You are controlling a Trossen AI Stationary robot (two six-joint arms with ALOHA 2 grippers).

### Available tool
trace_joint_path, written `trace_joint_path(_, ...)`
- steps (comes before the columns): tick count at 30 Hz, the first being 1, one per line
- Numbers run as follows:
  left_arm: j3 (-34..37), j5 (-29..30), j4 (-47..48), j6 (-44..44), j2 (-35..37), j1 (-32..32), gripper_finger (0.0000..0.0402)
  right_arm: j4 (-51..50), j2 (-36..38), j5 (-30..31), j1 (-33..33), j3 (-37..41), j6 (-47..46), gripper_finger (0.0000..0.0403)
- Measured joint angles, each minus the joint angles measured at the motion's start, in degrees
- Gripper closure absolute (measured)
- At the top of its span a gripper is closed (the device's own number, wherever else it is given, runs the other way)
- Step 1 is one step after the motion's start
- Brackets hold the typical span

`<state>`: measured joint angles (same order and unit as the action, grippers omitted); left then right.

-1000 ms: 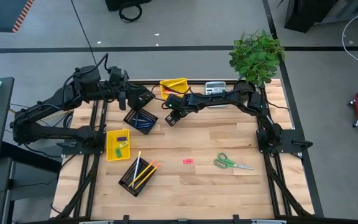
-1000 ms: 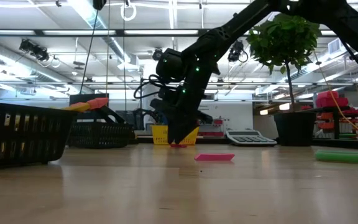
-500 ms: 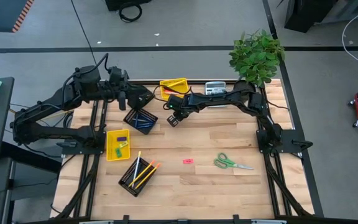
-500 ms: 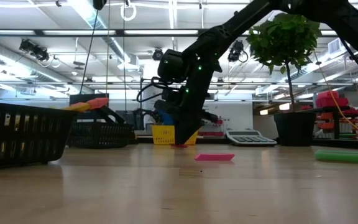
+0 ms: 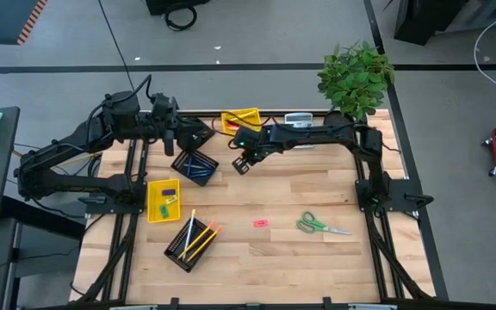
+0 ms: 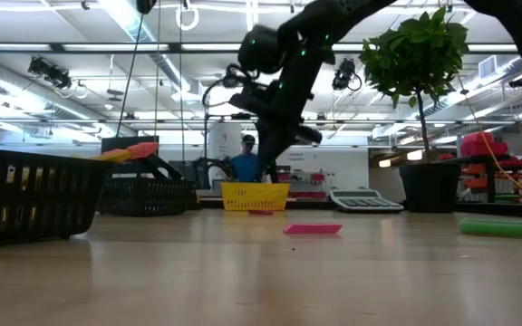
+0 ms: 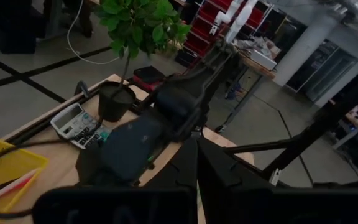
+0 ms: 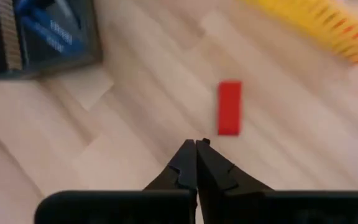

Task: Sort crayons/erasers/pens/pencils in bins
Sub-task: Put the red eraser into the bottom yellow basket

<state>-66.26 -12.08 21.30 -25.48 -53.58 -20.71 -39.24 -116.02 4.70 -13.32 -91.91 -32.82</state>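
The wooden surface [image 5: 274, 258] carried both dark arms, the largest things on it. The potted plant [image 5: 356, 76] stood at the far right corner, with the grey calculator [image 5: 297, 121] beside it.

The right hand [image 5: 242, 164] hung raised above the boards, between the far yellow bin [image 5: 240, 117] and the black mesh bin [image 5: 195, 166] of blue pens [image 5: 198, 164]. Its fingers were clenched together on nothing, as the right wrist view showed, and a red eraser [image 8: 230, 107] lay on the bare wood just beyond their tips, apart from them. The left hand [image 5: 195, 138] waited near the far edge, by the pen bin, its fingers also pressed shut and empty.

A second black mesh bin [image 5: 188, 244] sat near the front left and held the yellow and orange pencils [image 5: 198, 238]. Between the two mesh bins, at the left side, was the other yellow bin [image 5: 163, 199], with small erasers [image 5: 170, 201] inside. The far yellow bin held a red-bodied stick, seen in the left wrist view.

Green-handled scissors [image 5: 320, 226] lay on the right part of the surface. A pink eraser [image 5: 260, 224] lay loose near the middle, well apart from both hands.
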Motion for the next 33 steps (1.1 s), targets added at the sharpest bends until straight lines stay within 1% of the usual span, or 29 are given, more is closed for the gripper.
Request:
trace_joint_path(3, 0.0, -0.04, 0.02, 0.97, 0.0, 0.0, 0.0386, 0.17, 1.1, 3.41, -0.15, -0.03, 1.43, 0.0389)
trace_joint_path(6, 0.0, -0.02, 0.04, 1.16, 0.0, 0.0, 0.0375, 0.88, 1.06, 4.34, -0.88, -0.02, 2.38, 0.0369)
trace_joint_path(8, 0.0, 0.0, 0.07, 1.97, 0.0, 0.0, 0.037, 2.42, 0.42, 4.19, -1.2, -0.07, 3.01, 0.035)
trace_joint_path(12, 0.01, 0.49, 0.44, 3.64, 0.0, 0.01, 0.037, 5.76, -1.62, 3.08, -1.17, 0.04, 5.84, 0.0299)
trace_joint_path(15, 0.01, 0.51, 1.77, 2.03, -0.02, 0.1, 0.0377, 7.9, -2.49, 2.87, -1.14, 0.02, 5.95, 0.0263)
trace_joint_path(17, 0.02, -1.2, 2.64, 1.42, -0.02, 0.61, 0.0383, 8.6, -2.48, 2.87, -1.16, 1.12, 5.29, 0.0245)
trace_joint_path(19, 0.02, -3.14, 3.49, 1.25, 0.02, 1.42, 0.0388, 11.38, -2.48, 2.86, -1.16, 3.14, 4.9, 0.0232)
trace_joint_path(24, 0.0, -3.69, 5.53, 1.12, 0.09, 4.16, 0.0391, 12.08, -2.48, 2.33, -1.17, 6.92, 4.23, 0.0219)
trace_joint_path(28, 0.02, -3.67, 5.94, 0.42, 0.09, 4.94, 0.0379, 12.38, -2.59, 1.87, -1.68, 8.47, 2.97, 0.0219)
trace_joint_path(30, 0.0, -3.74, 6.57, 0.38, 0.09, 4.96, 0.0375, 14.82, -2.48, 1.89, -1.7, 8.92, 4.21, 0.0219)
trace_joint_path(33, 0.01, -4.29, 8.5, 0.58, 0.09, 4.95, 0.0373, 19.47, -2.48, 1.87, -1.51, 9.84, 8.45, 0.0219)
